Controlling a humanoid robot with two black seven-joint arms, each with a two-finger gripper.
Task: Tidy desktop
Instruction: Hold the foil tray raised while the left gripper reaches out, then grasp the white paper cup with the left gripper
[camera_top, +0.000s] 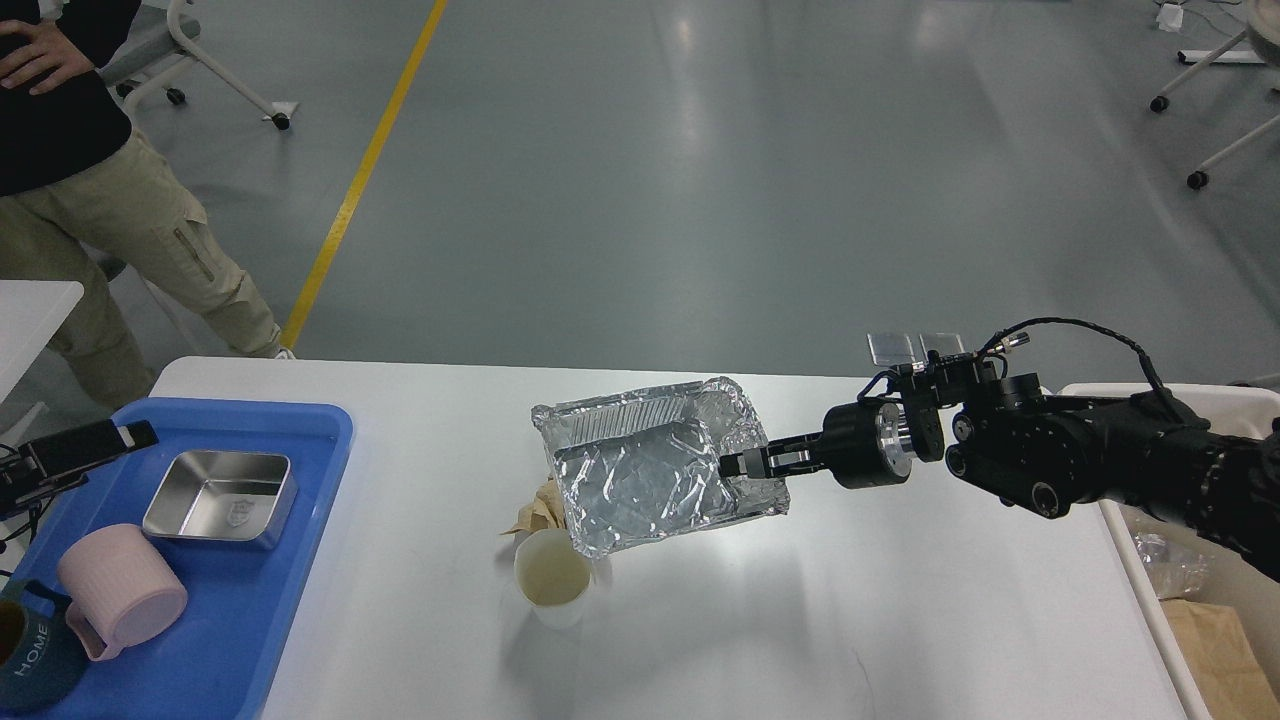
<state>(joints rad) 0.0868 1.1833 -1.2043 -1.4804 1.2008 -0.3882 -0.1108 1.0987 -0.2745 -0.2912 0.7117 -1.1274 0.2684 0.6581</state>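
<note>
Head view, right gripper (735, 465): I have its two fingers pinched onto the right rim of the foil tray (655, 465), which tilts, its near-left corner dipping low.
Left gripper (85, 445): I see only a dark flat end coming in at 9 o'clock over the blue tray's far-left edge; whether it is spread or closed I cannot tell.
Foil tray: crinkled aluminium, mid-desktop, no print I can read.
Paper cup (553, 575): at 7 o'clock from the foil tray, just beside its low corner, upright, pale inside.
Brown paper scrap (538, 510): tucked partly under the foil tray's left edge, beside the cup.
Desktop (900, 620): white, wide, filling the lower view; bare surface from 4 to 6 o'clock of my right gripper, and between cup and blue tray.
Blue tray (285, 570): at the desktop's left edge.
Steel box (222, 497): in the blue tray, a small emblem on its floor, too small to read.
Pink mug (120, 590): lying on its side, near the steel box.
Dark teal mug (35, 650): at the tray's near-left corner, reads "HOME".
Beige bin (1130, 560): against the desktop's right edge, brown paper inside.
</note>
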